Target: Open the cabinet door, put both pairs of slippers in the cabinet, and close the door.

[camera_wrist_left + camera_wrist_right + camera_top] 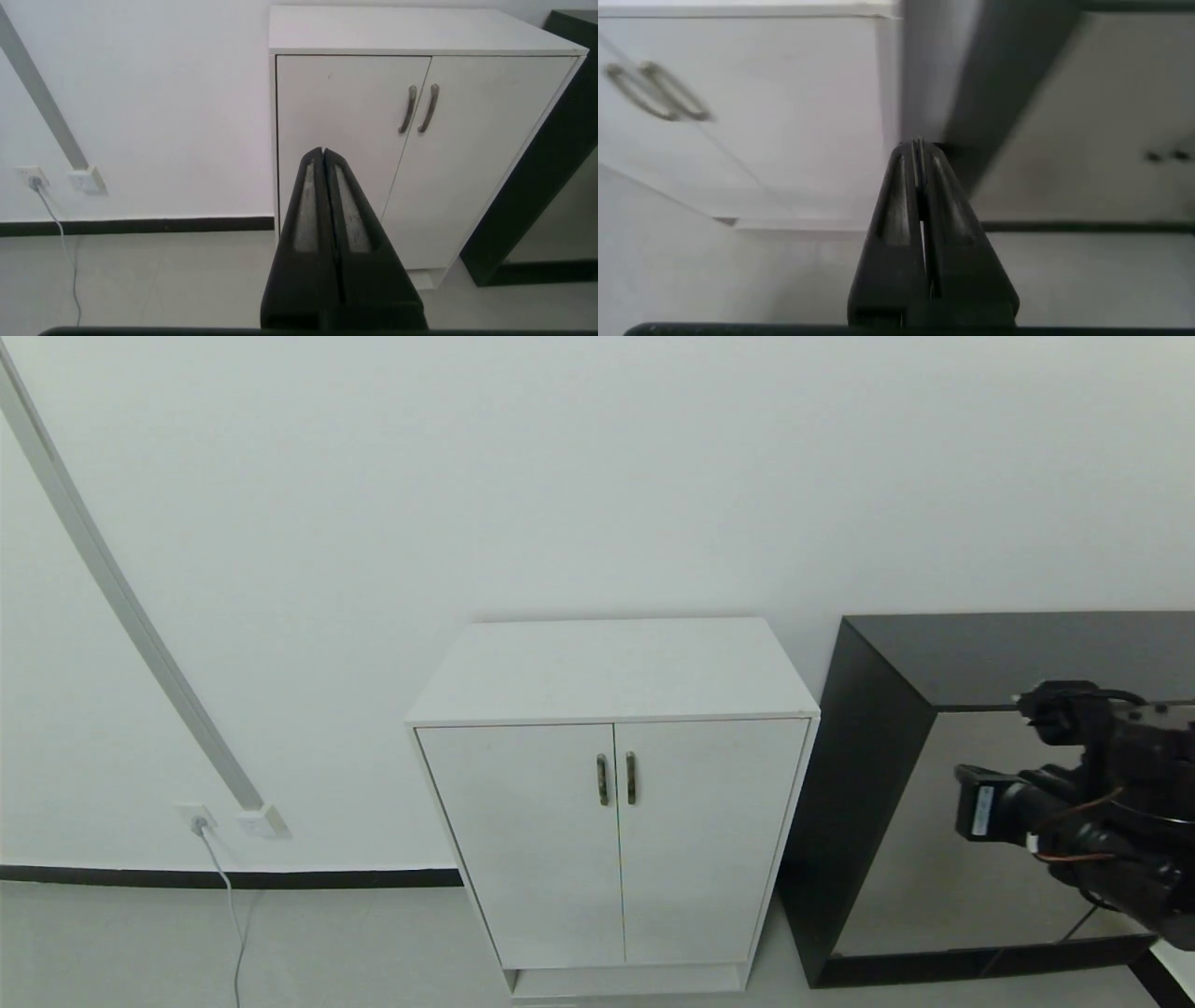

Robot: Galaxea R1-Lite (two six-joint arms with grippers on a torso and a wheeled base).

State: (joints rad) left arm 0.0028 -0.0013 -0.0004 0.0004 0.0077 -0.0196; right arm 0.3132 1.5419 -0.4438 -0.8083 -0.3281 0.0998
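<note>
The white cabinet (611,672) stands against the wall with both doors shut. Its two dark handles (616,779) sit side by side at the middle seam. In the left wrist view my left gripper (323,154) is shut with nothing in it, out in front of the cabinet (355,121) and level with the left door, well short of the handles (419,108). My right gripper (918,147) is also shut and empty, out in front of the black unit. The right arm (1083,812) hangs before the black unit.
A black unit with a closed grey front stands tight against the cabinet's right side. A wall socket with a plugged cable (198,821) and a slanted grey conduit (121,597) are on the left wall. Bare grey floor (327,943) lies left of the cabinet.
</note>
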